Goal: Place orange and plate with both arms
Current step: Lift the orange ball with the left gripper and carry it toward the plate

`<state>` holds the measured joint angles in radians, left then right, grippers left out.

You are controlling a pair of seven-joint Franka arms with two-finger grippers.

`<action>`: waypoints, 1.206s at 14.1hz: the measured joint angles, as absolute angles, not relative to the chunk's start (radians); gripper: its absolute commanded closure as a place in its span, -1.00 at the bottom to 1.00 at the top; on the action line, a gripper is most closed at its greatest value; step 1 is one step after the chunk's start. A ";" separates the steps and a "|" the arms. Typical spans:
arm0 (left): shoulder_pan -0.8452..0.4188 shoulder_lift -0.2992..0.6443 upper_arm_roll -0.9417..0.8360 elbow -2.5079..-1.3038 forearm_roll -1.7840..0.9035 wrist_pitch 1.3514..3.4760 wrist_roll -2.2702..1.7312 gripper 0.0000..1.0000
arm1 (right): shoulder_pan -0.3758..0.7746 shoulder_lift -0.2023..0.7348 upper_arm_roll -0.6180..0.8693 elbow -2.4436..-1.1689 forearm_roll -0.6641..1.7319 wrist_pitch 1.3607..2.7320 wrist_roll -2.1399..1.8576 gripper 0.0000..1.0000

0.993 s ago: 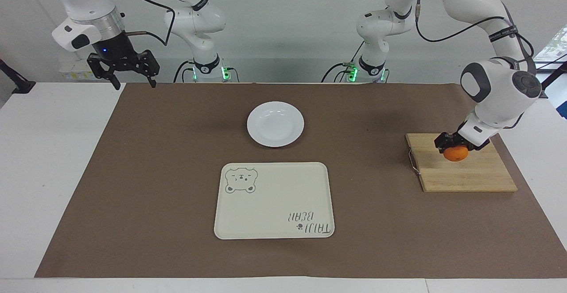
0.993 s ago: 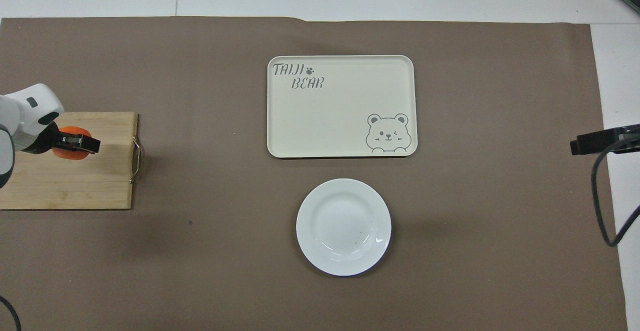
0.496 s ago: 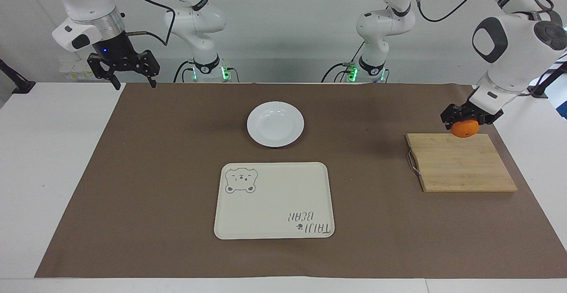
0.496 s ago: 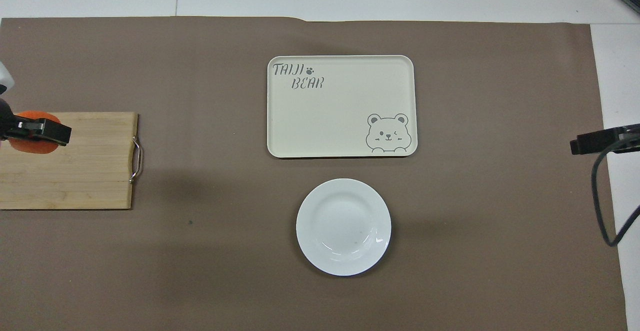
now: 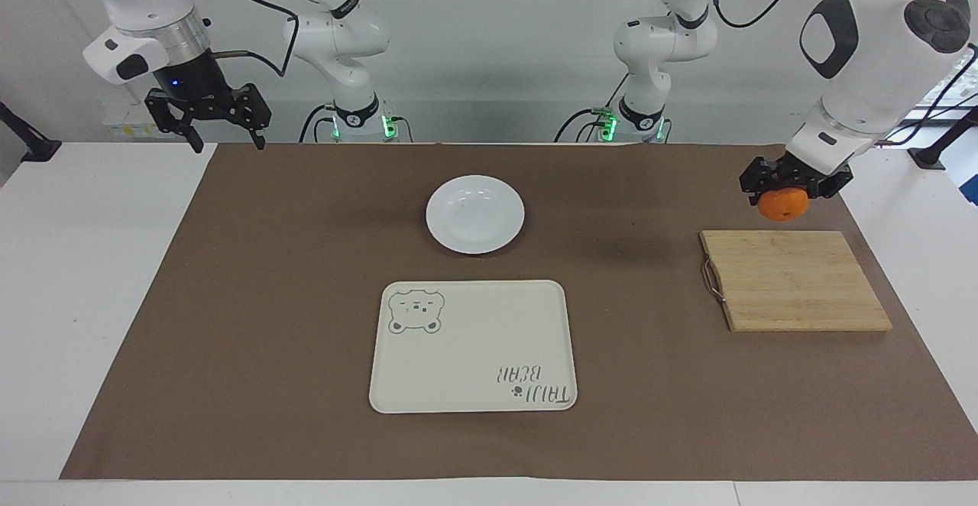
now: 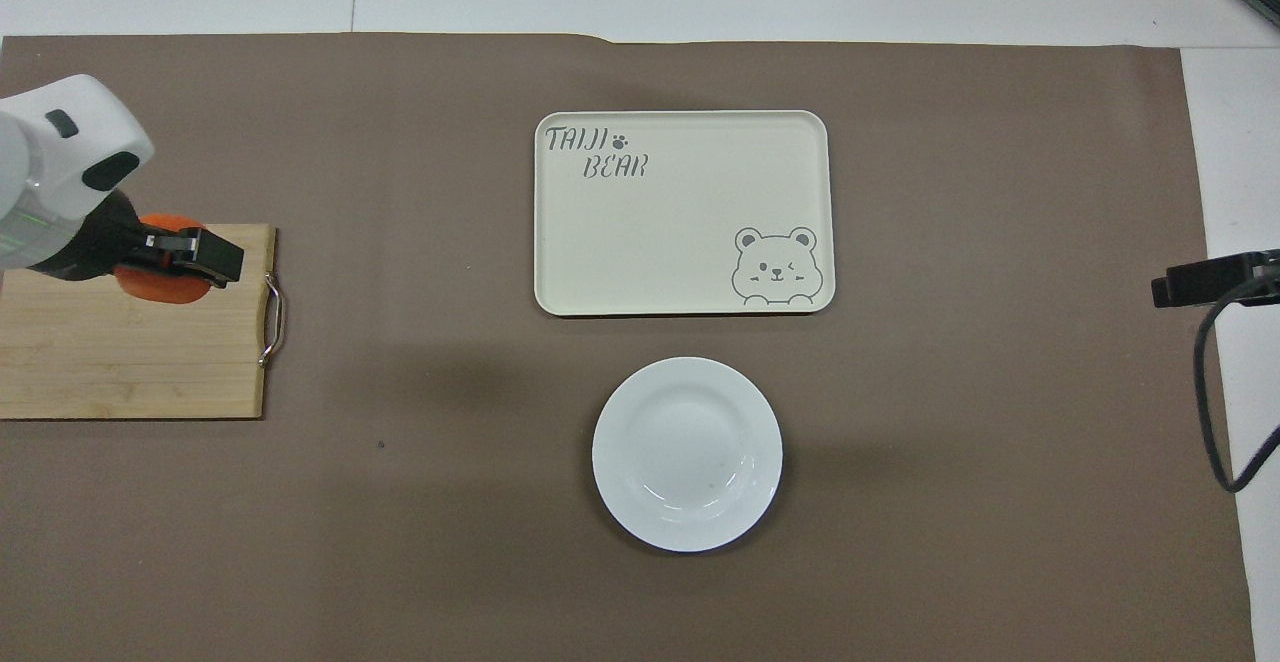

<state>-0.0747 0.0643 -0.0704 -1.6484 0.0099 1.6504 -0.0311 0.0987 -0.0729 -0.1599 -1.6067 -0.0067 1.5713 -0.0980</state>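
Left gripper has lifted off the cutting board, fingers clamped on the orange, now airborne over the board's plate-side end for carrying. Right gripper, fingers apart, waits over the counter edge; plate sits at 6 o'clock of the tray, untouched.
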 measured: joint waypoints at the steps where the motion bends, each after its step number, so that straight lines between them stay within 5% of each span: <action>1: -0.110 0.064 -0.072 -1.648 0.010 1.650 -0.076 1.00 | 0.099 -0.073 -0.160 -1.607 -0.007 1.571 -0.093 -1.00; 11: -0.432 0.057 -0.081 -1.664 -0.063 1.732 -0.563 1.00 | 0.099 -0.073 -0.159 -1.609 -0.007 1.571 -0.089 -1.00; 17: -0.610 0.107 -0.083 -1.848 -0.114 2.013 -0.774 1.00 | 0.099 -0.073 -0.159 -1.610 -0.007 1.571 -0.089 -1.00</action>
<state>-0.6103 0.1074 -0.0832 -1.8485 -0.1137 2.0131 -0.7739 0.0987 -0.0729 -0.1590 -1.6102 -0.0067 1.5713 -0.0888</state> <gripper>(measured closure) 0.269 0.000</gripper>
